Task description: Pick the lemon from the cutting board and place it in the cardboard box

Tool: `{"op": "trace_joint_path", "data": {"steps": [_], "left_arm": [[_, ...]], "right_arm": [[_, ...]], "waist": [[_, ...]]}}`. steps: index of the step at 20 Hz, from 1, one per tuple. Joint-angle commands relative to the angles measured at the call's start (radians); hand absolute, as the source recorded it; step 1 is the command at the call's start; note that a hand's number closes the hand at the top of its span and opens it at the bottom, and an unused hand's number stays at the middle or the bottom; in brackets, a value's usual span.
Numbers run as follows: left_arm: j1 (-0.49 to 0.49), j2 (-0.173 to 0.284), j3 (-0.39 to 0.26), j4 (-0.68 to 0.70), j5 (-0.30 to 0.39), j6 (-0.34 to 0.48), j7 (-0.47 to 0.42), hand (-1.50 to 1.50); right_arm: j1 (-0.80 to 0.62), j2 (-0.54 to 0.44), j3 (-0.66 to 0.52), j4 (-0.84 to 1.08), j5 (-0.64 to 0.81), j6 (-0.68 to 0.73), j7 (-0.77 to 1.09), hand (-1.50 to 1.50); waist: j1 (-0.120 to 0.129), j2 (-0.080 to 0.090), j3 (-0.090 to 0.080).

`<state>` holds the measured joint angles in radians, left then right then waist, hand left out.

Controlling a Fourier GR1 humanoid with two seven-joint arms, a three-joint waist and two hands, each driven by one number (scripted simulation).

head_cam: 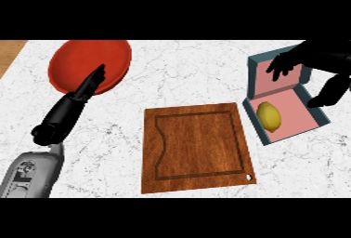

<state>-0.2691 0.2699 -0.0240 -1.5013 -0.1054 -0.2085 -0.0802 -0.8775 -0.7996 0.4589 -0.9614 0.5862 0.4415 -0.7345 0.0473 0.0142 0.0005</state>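
Left hand [82, 95] is raised, pointing with its index finger, left of the cutting board [197, 146], beside a red plate [89, 65]. Right of the board, the lemon [269, 116] lies inside the box [310, 111]; right hand [312, 62] hovers spread, holding nothing, and could nudge the box wall when withdrawing

No text, label, brand, number or sign can be read anywhere (the dark marking on the left forearm is illegible).
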Motion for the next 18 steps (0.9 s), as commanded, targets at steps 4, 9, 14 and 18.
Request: {"op": "trace_joint_path", "data": {"steps": [4,9,14,18], "left_arm": [[0.012,-0.001,-0.002,-0.020,-0.008,0.003,0.016,0.00],[-0.009,-0.004,0.002,-0.022,-0.005,0.007,0.019,0.00],[0.005,-0.013,-0.009,-0.021,-0.007,0.002,-0.001,0.00],[0.023,-0.010,-0.014,-0.035,-0.013,-0.003,-0.012,0.00]], "right_arm": [[0.005,0.074,-0.086,0.095,-0.223,0.118,-0.239,-1.50],[0.025,0.201,-0.235,0.215,-0.567,0.304,-0.046,-1.50],[-0.077,0.215,-0.350,0.384,-0.772,0.408,0.215,-1.50],[-0.151,0.164,-0.426,0.528,-0.838,0.440,0.288,-1.50]], "waist": [[-0.016,-0.004,0.001],[-0.015,0.001,0.001],[0.007,0.004,-0.001],[0.018,0.009,0.001]]}}
